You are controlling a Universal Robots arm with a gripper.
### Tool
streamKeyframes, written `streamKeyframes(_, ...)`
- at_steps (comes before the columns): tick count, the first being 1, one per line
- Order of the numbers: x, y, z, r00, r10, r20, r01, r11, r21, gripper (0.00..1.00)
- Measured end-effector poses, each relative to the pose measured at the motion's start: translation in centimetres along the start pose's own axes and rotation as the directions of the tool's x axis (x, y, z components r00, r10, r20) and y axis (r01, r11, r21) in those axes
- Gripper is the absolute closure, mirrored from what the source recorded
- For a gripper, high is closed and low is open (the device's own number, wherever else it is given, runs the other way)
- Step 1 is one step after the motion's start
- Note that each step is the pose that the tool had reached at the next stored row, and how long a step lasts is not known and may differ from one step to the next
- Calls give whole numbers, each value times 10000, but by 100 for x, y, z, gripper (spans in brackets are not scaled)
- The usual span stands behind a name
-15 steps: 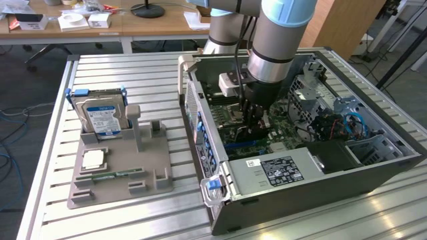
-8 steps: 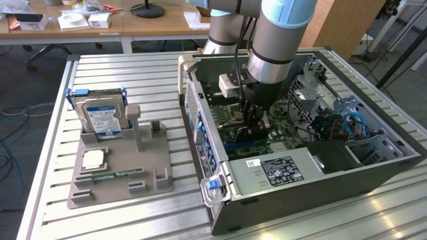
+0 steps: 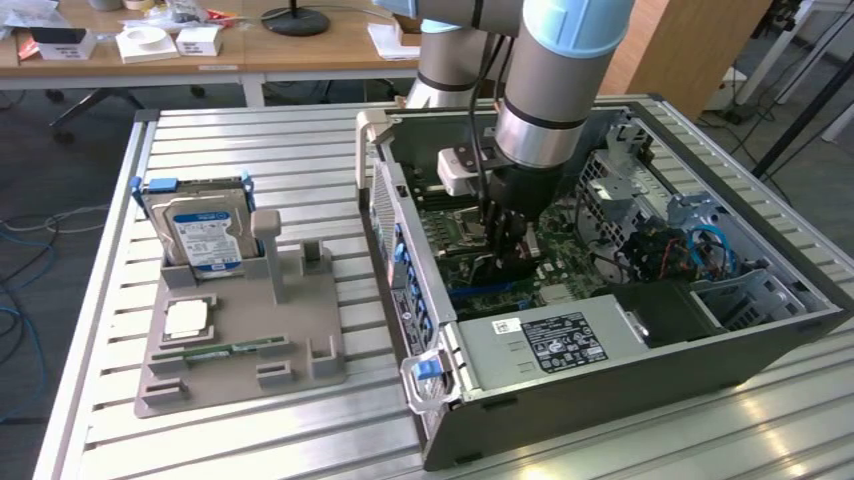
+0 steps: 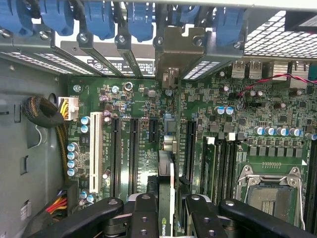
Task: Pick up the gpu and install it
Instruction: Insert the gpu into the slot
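Install step, by the look of it: the gripper (image 4: 166,210), jaws half closed, pinches the gpu (image 4: 166,186) edge-on between them, low over the motherboard (image 4: 237,134), with its bracket (image 4: 174,49) ahead of them. Seating it likely calls for straight, even pressure, with the card edge kept square to the board.

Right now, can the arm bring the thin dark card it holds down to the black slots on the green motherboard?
Probably yes. The jaws hold the thin dark card edge-on over the green motherboard, among its black slots; no cable or part seems to lie between. The slot beneath is hidden.
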State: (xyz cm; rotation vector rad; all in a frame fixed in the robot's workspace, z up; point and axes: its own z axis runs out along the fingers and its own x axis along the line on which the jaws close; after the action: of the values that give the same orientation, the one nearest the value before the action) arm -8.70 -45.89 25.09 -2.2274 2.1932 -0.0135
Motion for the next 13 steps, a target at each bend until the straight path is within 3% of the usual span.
streamKeyframes(13, -6, 0, 11, 10000, 0, 1, 0, 10000, 0, 74)
